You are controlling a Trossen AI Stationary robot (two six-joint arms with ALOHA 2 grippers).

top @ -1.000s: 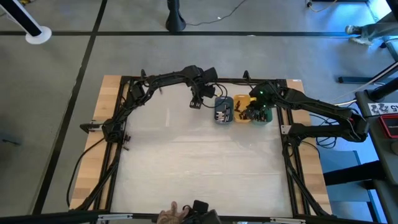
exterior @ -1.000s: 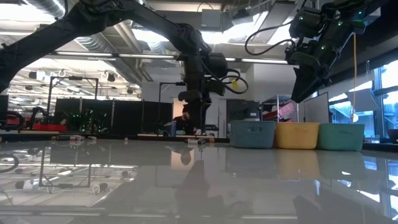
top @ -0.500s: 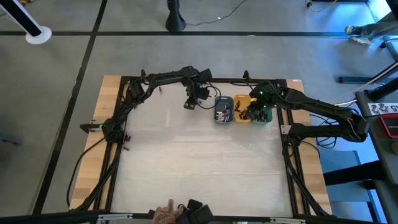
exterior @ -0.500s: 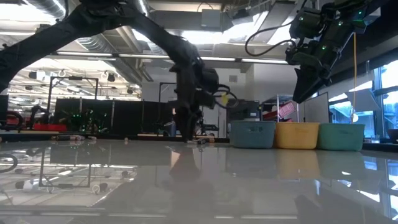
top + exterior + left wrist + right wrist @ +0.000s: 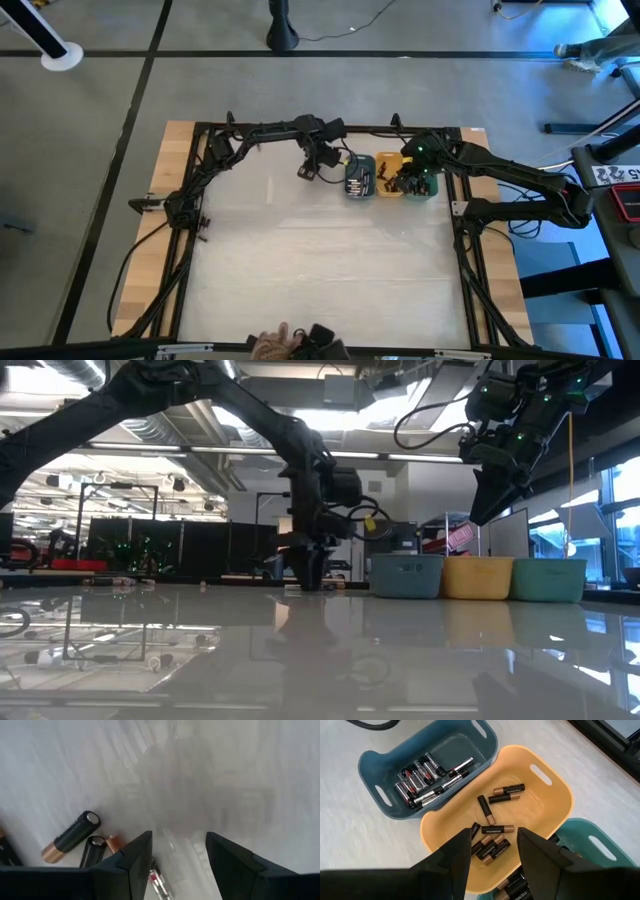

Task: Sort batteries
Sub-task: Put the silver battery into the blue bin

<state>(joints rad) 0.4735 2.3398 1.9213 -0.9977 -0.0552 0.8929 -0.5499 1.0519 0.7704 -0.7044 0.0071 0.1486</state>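
Batteries (image 5: pixel 492 829) fill the blue tray (image 5: pixel 385 762) and orange tray (image 5: pixel 540 805) at table's upper right; both left gripper (image 5: pixel 175 852) and right gripper (image 5: pixel 492 847) open, empty; tabletop (image 5: pixel 320 270) below the left one holds loose batteries.

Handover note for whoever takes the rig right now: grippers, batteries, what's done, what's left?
Left gripper: open, empty, low over the table left of the blue tray, a slim cell between its fingers, loose batteries beside.
Right gripper: open, empty, above the orange tray.
Done: silvery cells in blue tray, copper-tipped cells in orange, some in the green tray.
Left: the loose cells.
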